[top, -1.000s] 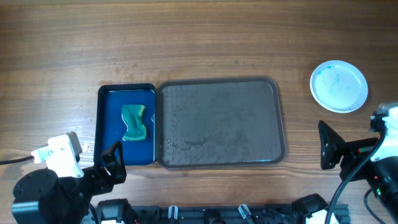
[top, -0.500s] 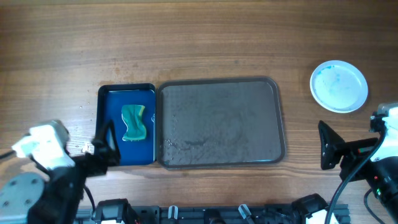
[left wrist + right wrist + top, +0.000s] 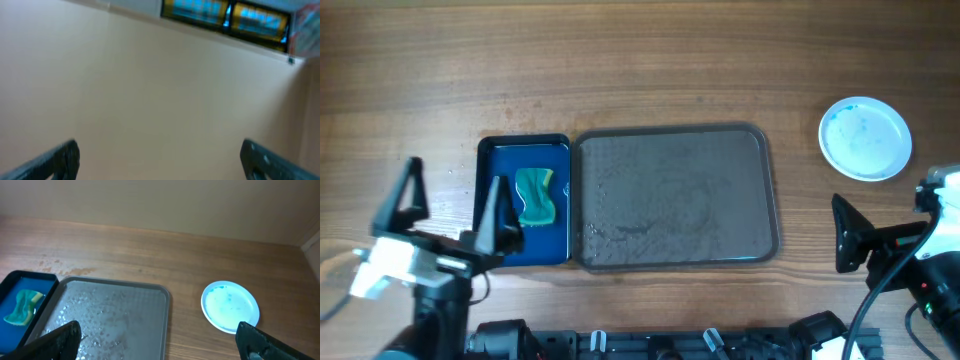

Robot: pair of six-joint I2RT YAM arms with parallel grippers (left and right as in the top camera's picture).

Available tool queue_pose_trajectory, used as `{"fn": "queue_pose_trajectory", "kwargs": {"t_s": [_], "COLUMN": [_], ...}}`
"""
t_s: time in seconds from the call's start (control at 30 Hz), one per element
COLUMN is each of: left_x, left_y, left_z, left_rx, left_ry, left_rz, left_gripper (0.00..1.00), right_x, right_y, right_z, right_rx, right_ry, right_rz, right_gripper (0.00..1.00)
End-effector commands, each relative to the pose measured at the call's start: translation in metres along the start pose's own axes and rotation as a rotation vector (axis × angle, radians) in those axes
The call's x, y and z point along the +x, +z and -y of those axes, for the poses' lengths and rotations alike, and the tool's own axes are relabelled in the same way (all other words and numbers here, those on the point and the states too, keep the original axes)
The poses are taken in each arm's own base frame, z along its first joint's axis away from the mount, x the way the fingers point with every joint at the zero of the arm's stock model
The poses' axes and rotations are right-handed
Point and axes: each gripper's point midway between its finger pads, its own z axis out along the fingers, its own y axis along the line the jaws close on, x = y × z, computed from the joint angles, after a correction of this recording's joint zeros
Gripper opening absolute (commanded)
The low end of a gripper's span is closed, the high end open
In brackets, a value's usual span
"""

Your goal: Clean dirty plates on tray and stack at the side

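- The left gripper [image 3: 450, 205], low at the left of the overhead view, has its jaws spread as wide as they go with nothing between them. Its own camera looks at a bare wall, so it is tipped up and away from the counter [image 3: 640, 60].
- The right gripper [image 3: 157, 330], at the lower right, also gapes fully and carries nothing. It faces out across the counter.
- Just beside the left gripper sits a small blue tray [image 3: 520, 142] with a green sponge [image 3: 536, 196] lying in it, not held by anything.
- The tray [image 3: 672, 135] fills the middle of the frame. No plate is on it, only wet streaks and droplets.
- One plate is at the upper right, on the bare counter and well apart from the tray. From above I see one white round top face with a faint bluish tinge.
- To my eye the job does not look done yet, since the tray is still wet. Two doubts remain: whether there are more plates, and whether the faint blue on top is leftover smear.
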Motion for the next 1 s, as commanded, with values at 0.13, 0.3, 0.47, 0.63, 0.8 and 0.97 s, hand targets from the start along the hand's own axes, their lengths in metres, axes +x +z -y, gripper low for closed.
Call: {"fn": "queue_pose_trajectory", "kwargs": {"t_s": [0.13,0.3,0.47,0.63,0.8,0.97], "left_x": [0.073,0.115,0.134,0.152,0.188,0.243], "left_y": [-0.018,-0.022,-0.026,-0.031,-0.040,-0.060], "left_z": [-0.011,-0.021,-0.026,-0.030,-0.040,-0.054], "left_rx": [0.032,0.014,0.018,0.009,-0.062,-0.189], "left_ry": [-0.067,-0.116,-0.133,-0.159,-0.243,-0.380], "left_rz": [-0.009,-0.064,-0.051,-0.073,-0.213,-0.426], "left_gripper": [1.00,1.00,1.00,1.00,1.00,1.00], "right_x": [0.000,0.000,0.000,0.000,0.000,0.000], "right_y": [0.001,0.001,0.001,0.001,0.001,0.001], "right_z": [0.003,0.003,0.003,0.003,0.003,0.003], "right_rx": [0.016,0.016,0.016,0.016,0.016,0.016], "right_ry": [-0.012,-0.011,-0.011,-0.011,-0.012,-0.011], "right_rz": [0.001,0.001,0.000,0.000,0.000,0.000], "right_gripper": [1.00,1.00,1.00,1.00,1.00,1.00]}}
